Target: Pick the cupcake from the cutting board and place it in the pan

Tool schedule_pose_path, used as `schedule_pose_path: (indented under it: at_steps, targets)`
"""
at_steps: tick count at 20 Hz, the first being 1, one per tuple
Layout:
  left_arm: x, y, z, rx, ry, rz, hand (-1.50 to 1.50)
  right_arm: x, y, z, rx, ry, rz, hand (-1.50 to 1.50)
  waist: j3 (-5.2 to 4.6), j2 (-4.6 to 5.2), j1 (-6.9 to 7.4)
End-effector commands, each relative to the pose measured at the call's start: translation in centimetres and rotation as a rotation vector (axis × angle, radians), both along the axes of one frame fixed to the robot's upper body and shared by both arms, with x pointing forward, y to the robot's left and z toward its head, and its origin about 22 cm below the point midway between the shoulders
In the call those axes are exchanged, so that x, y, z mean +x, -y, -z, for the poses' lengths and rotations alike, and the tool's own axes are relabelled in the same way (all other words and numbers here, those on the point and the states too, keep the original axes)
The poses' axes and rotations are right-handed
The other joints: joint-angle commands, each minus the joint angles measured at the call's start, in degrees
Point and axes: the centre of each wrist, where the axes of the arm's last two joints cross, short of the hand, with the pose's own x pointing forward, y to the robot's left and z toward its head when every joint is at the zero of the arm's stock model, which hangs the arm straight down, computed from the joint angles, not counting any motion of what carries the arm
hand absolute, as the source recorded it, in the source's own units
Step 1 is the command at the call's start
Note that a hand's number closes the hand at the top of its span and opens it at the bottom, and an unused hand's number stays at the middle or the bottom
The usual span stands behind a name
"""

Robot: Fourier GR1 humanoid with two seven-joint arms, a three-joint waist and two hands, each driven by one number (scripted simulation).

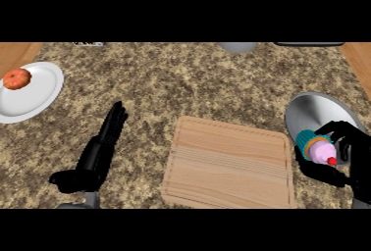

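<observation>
The cupcake point(316, 147) has a teal wrapper, pink frosting and a red cherry. It lies tilted in my right hand point(349, 152), whose fingers and thumb curl round it. Hand and cupcake hang over the near edge of the silver pan point(315, 110) at the right. The wooden cutting board point(228, 164) lies bare in the middle of the counter, left of that hand. My left hand point(98, 152) rests open at the lower left, fingers straight and pointing away.
A white plate point(33, 95) with an orange-red fruit point(16, 79) sits at the far left. A grey round object point(238, 46) and a dark item point(308, 44) show at the counter's far edge. Wood edges flank the speckled counter.
</observation>
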Motion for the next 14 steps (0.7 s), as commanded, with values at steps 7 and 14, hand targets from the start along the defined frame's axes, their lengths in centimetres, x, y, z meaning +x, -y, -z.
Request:
schedule_pose_path:
  at_steps: [7, 14]
  targets:
    - [1.0, 0.6, 0.5, -0.004, 0.010, 0.003, 0.00, 7.5, 7.7, 1.7, 0.004, 0.206, 0.181, 1.50, 0.02, 0.21, 0.46]
    - [0.2, -0.9, 0.6, -0.001, -0.002, 0.014, 0.00, 10.9, 12.7, 3.4, 0.010, 0.195, 0.184, 1.50, 0.01, 0.19, 0.76]
